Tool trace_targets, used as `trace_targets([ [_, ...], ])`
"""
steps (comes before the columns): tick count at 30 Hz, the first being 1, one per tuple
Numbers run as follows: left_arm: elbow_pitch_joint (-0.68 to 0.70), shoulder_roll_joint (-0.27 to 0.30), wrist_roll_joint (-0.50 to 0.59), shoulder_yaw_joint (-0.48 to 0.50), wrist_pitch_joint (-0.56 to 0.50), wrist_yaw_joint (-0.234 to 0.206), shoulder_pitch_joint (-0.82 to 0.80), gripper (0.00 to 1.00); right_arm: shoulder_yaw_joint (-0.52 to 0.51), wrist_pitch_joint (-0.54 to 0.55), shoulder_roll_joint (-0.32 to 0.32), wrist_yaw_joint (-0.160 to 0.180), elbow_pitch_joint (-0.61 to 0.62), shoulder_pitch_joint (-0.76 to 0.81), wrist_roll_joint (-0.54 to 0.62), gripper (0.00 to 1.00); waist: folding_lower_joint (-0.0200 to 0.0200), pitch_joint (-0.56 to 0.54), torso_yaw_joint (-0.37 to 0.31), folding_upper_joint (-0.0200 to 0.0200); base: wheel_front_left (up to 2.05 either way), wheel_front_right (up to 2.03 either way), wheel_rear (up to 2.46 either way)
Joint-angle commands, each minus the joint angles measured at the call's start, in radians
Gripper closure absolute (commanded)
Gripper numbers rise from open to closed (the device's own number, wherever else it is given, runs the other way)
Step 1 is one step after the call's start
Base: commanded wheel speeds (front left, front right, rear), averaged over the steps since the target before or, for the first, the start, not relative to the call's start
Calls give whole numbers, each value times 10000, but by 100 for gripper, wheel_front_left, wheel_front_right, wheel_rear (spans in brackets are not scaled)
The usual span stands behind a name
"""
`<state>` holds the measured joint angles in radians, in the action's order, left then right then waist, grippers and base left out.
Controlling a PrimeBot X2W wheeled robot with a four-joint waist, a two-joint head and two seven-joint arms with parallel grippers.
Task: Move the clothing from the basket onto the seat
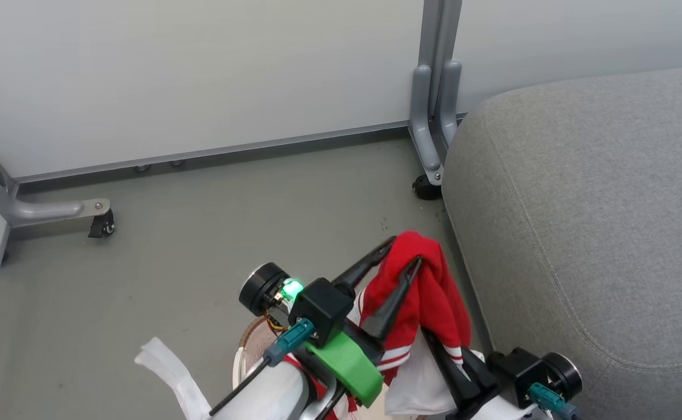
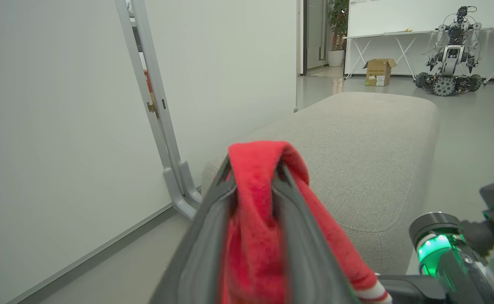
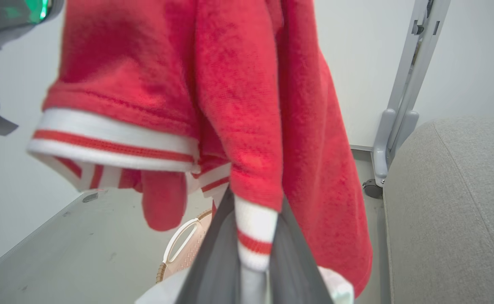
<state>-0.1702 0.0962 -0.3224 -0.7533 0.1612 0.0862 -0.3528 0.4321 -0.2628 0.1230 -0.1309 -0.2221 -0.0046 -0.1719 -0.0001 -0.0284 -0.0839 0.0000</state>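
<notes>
A red garment (image 1: 431,291) with white-striped trim hangs in the air between both grippers, just left of the grey seat (image 1: 586,233). My left gripper (image 1: 405,251) is opening at its top fold; in the left wrist view the red cloth (image 2: 251,236) is between the gripper (image 2: 253,169) fingers, with the seat (image 2: 356,139) beyond. My right gripper (image 1: 428,335) is shut on a lower part; in the right wrist view the gripper (image 3: 253,223) clamps a white striped cuff of the garment (image 3: 238,84). The basket (image 1: 253,338) lies below, mostly hidden; its handle (image 3: 183,249) shows.
A white partition wall stands behind on grey metal feet (image 1: 434,116) with castors (image 1: 102,224). Grey floor (image 1: 200,233) lies left of the seat. Far off in the left wrist view are another robot (image 2: 451,50) and a cardboard box (image 2: 378,71).
</notes>
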Motion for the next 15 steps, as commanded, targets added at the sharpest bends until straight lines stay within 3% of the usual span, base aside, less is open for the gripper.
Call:
trace_targets([
  [1, -24, 131, -23, -9, 27, -47, -40, 0, 24, -31, 27, 3, -32, -83, -44, 100, 1, -8, -33, 0, 0, 0, 0],
  [15, -8, 295, -6, -216, -76, -78, -64, 0, 9, -31, -12, 3, -54, -59, -110, 100, 1, -21, -177, 0, 0, 0, 0],
])
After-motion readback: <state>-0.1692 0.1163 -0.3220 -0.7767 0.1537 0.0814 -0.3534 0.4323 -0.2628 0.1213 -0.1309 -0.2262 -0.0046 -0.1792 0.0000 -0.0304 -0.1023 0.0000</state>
